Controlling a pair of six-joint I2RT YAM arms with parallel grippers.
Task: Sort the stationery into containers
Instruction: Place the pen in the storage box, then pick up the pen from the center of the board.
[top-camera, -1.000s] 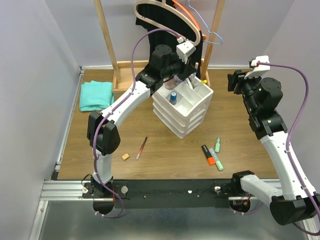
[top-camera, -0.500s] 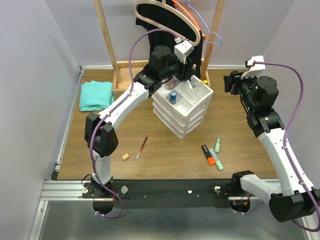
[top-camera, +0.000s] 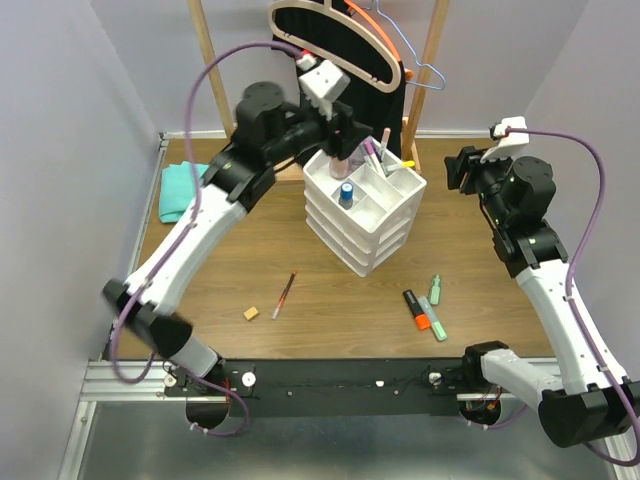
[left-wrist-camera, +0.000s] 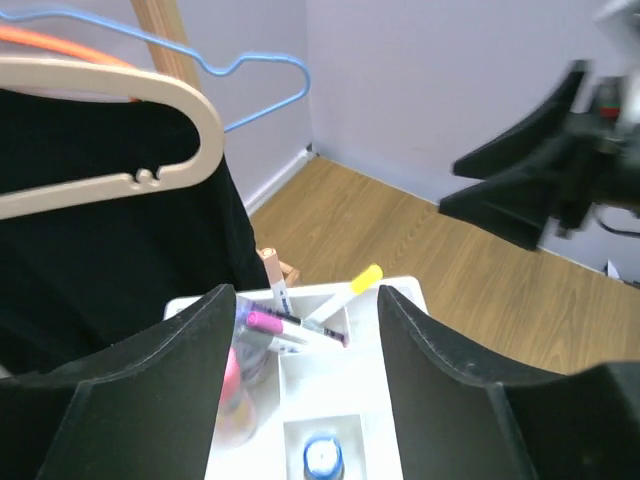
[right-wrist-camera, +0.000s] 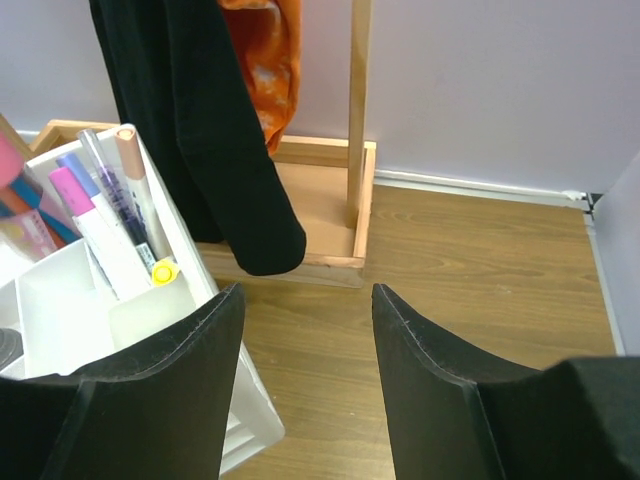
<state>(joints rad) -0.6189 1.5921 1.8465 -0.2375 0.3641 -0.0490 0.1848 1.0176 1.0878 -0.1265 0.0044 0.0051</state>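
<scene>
The organiser (top-camera: 365, 215) is standing at centre, with slim pens (top-camera: 378, 153) leaning in its 12 o'clock compartment and the blue-capped tube (top-camera: 346, 193) in the middle one. At its 7 o'clock a loose pen (top-camera: 284, 294) and the eraser (top-camera: 251, 313) are lying flat, and the highlighters (top-camera: 421, 320) are at 4 o'clock. My left gripper (left-wrist-camera: 305, 298) is hovering over it, jaws apart and empty. The right gripper (right-wrist-camera: 307, 295), likewise parted and empty, is waiting at 3 o'clock. I'm planning to lift clear of the leaning pens before swinging to 9 o'clock and pinching the teal cloth.
</scene>
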